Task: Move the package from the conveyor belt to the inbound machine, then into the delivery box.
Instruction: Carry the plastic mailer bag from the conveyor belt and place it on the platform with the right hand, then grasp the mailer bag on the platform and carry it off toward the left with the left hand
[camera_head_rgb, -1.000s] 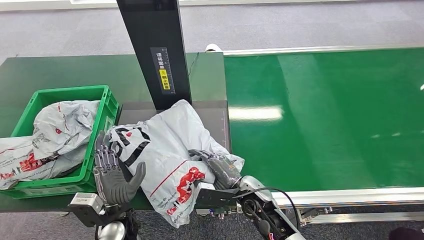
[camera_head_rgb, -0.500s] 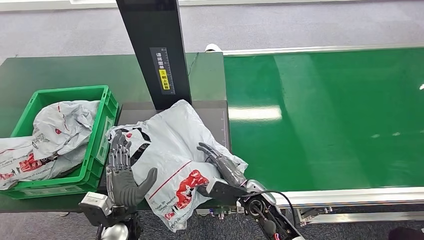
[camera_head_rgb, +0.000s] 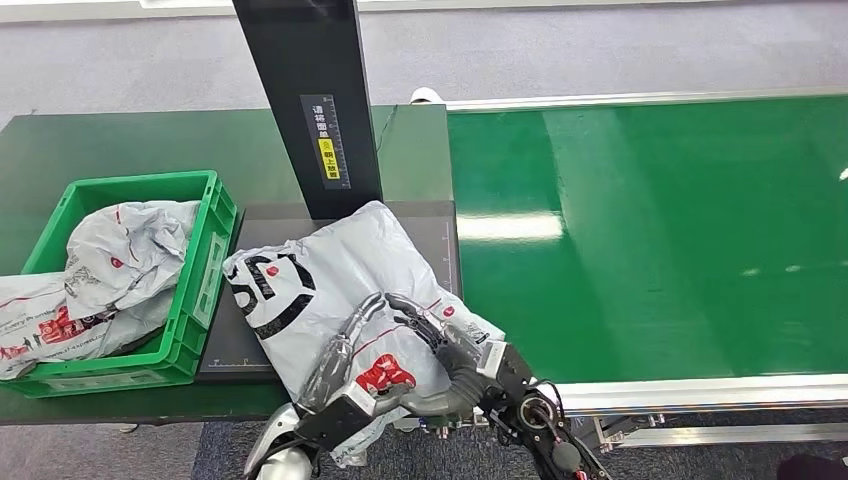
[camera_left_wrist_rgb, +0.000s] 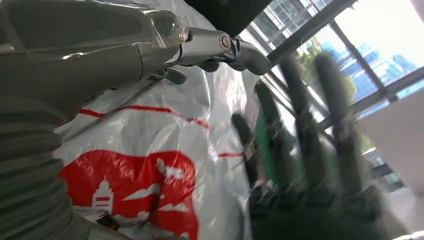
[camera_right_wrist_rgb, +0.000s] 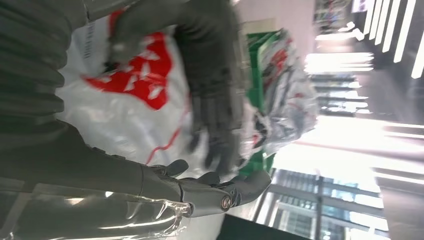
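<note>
Both hands are on the near end of the package (camera_head_rgb: 340, 290) now. The left hand (camera_head_rgb: 345, 365) lies flat with its fingers stretched out along the bag's near left part, beside the red print, pressing on the plastic rather than closing round it. The right hand (camera_head_rgb: 440, 335) sits just to the right of it, fingers spread and laid over the bag's near right corner; no clear pinch shows, so it reads as resting on the bag with fingers apart. In the left wrist view the left hand (camera_left_wrist_rgb: 300, 165) shows sharply over the white-and-red plastic, and in the right wrist view the right hand (camera_right_wrist_rgb: 210, 95) is spread against the same print.

Beyond the hands, the package lies on the dark plate of the inbound machine (camera_head_rgb: 440, 225), its far end against the foot of the black column (camera_head_rgb: 305, 100). Left of the left hand stands the green delivery box (camera_head_rgb: 205, 250), with other grey bags in it. Right of the right hand runs the green conveyor belt (camera_head_rgb: 650, 230).

A second ago the left hand stood upright at the bag's left edge, next to the box; it has swung in over the bag's near side. The bag's black marking has turned more face-up.
</note>
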